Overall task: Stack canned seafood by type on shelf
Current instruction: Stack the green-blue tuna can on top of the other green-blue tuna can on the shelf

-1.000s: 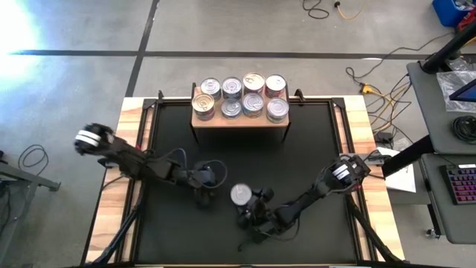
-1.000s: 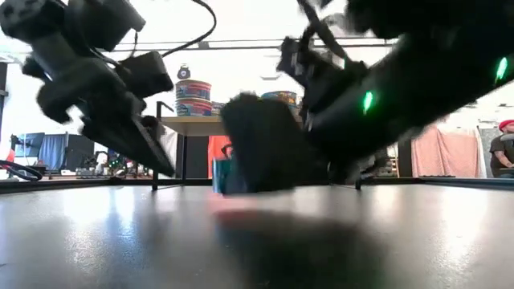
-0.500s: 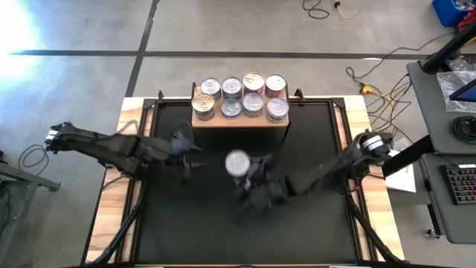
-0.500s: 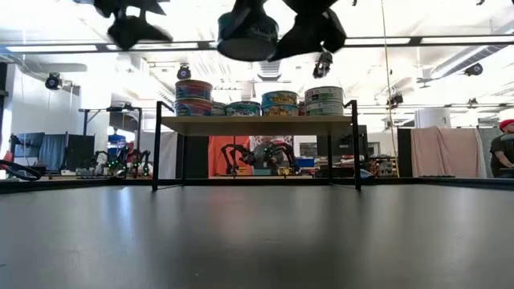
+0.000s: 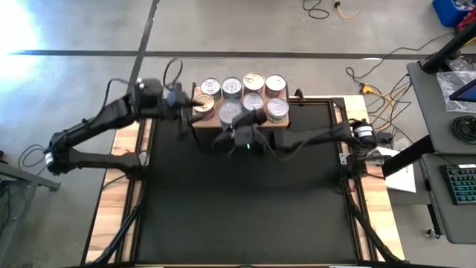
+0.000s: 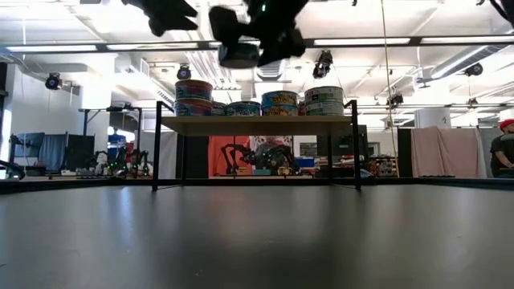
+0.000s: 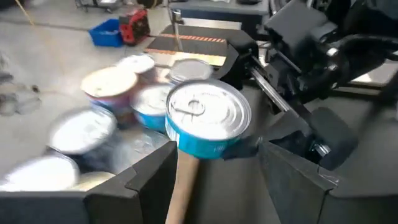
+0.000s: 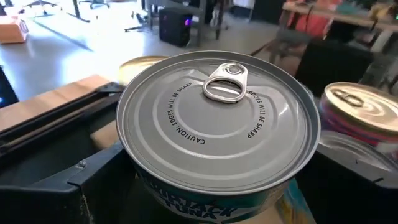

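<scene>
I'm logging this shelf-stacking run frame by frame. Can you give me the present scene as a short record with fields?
held can: silver-lidded, blue-sided can in the right gripper, above the mat by the shelf's front edge
left gripper: at the shelf's left end, open, holding nothing
shelf: light-wood board on black legs at the mat's far edge
cans on shelf: two rows; low view shows some stacked two high
mat: black

We see bright window glare at the upper left of the overhead frame; the stacked tins (image 7: 93, 124) blur in the left wrist frame.
</scene>
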You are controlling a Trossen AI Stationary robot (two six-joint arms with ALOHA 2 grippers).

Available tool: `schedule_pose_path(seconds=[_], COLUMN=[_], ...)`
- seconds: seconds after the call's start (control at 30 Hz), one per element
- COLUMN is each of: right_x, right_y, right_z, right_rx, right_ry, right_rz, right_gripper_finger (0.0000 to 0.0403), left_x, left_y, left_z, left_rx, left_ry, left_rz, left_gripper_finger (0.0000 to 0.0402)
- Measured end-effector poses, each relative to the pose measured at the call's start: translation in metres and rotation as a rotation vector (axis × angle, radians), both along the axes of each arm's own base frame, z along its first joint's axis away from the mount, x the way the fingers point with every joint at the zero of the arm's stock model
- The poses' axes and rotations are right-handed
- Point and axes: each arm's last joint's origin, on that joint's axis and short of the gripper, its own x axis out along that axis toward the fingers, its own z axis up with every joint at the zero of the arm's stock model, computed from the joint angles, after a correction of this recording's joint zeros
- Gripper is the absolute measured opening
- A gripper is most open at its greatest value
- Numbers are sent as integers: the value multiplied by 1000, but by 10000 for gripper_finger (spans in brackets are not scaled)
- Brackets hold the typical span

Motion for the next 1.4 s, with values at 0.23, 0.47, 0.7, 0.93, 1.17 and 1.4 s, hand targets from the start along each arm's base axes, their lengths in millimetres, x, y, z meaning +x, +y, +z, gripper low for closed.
schedule_pose_path(seconds=[0.23,0.47,0.7,0.93,1.17,1.4], right_x=[8,7,7,11,10,8], right_y=[-64,-84,-82,-78,-85,-97], right_z=[-13,-13,-16,-23,-15,-8], right_rx=[144,146,127,116,54,27], right_ry=[-42,-39,-3,32,156,182], right_rz=[54,11,20,26,48,38], right_gripper_finger=[371,371,371,370,370,370], left_x=[18,38,63,72,80,87], left_y=[60,114,137,145,154,150], left_z=[8,-12,-19,-18,-24,-33], left_rx=[51,119,70,90,55,-14], left_ry=[25,105,107,100,110,124], left_rz=[-173,-166,-209,-222,-175,-172], left_gripper_finger=[212,190,129,51,5,0])
